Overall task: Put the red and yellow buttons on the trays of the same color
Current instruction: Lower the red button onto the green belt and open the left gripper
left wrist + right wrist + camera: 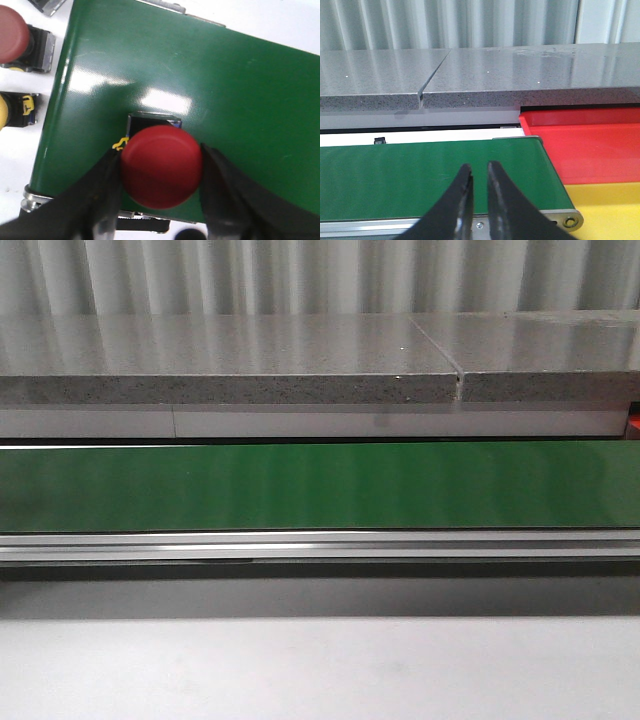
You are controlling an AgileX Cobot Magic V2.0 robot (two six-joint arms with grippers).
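In the left wrist view the left gripper (161, 192) has its two black fingers (97, 200) spread to each side of a red button (161, 166), whose round cap sits between them and seems to touch both inner faces, so the fingers are closed on it; the button stands on the green conveyor belt (240, 90), near the belt's end, with its dark square base (152, 121) and a small yellow clip (120, 144) showing behind the cap; beside the belt, on the white tabletop (30, 150), lie another red button (12, 34) and a yellow button (4, 112), each with a dark base, apart from each other; in the right wrist view the right gripper (480, 175) hangs above the green belt with its fingers almost together, only a narrow gap between the tips, and they hold nothing; just past the end of the belt stand the red tray (590, 145) and, touching it, the yellow tray (610, 207); the front view shows only the belt and a grey speckled shelf (230, 360) behind it.
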